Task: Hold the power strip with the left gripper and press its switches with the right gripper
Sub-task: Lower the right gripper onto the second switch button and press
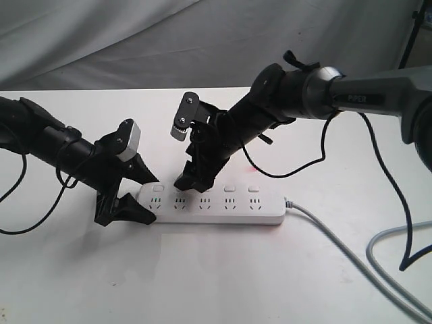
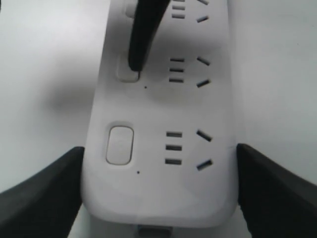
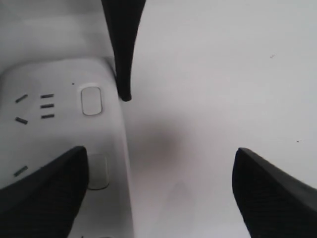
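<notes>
Power strip (image 1: pixel 223 206) lies 9-to-3. Left hand (image 1: pixel 147 197) clamps its 9 o'clock end; right hand (image 3: pixel 159 151), wide, fingertip (image 2: pixel 137 52) on second switch (image 2: pixel 123 75).

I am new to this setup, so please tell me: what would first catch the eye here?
A white power strip lies across the table. The left gripper clasps its left end, a finger on each long side. The open right gripper rests one fingertip on the second button from that end.
</notes>
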Available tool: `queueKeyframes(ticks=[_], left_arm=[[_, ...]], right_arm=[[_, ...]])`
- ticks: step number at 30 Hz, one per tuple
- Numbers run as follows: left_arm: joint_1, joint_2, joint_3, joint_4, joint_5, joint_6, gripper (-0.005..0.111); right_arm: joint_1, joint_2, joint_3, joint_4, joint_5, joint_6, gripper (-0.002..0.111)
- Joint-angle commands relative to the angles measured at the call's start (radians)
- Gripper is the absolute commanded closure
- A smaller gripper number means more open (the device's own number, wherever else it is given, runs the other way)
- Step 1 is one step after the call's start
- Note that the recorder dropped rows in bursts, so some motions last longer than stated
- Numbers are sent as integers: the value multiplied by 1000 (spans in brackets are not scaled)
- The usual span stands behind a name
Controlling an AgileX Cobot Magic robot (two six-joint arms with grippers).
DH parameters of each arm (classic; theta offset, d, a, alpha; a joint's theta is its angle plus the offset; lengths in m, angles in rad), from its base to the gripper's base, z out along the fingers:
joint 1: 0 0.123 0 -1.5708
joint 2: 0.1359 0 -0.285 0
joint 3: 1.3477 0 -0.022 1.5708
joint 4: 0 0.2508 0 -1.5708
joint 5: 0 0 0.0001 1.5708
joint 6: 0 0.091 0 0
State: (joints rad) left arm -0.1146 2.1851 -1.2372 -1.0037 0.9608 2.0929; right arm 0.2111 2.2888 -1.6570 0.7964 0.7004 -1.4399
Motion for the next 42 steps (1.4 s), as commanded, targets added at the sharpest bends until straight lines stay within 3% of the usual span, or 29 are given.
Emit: queueKeyframes(ticks=[1, 14, 28, 42], left_arm=[[-5, 1, 3, -2, -20, 2, 67], [-5, 1, 3, -2, -20, 2, 67], [-5, 1, 3, -2, -20, 2, 67], [-5, 1, 3, -2, -20, 2, 67]], right_arm=[[2, -2, 5, 6, -6, -10, 35], [2, 31, 5, 5, -33, -23, 35], [35, 89, 5, -179, -71, 32, 35], [35, 89, 5, -178, -81, 36, 35]])
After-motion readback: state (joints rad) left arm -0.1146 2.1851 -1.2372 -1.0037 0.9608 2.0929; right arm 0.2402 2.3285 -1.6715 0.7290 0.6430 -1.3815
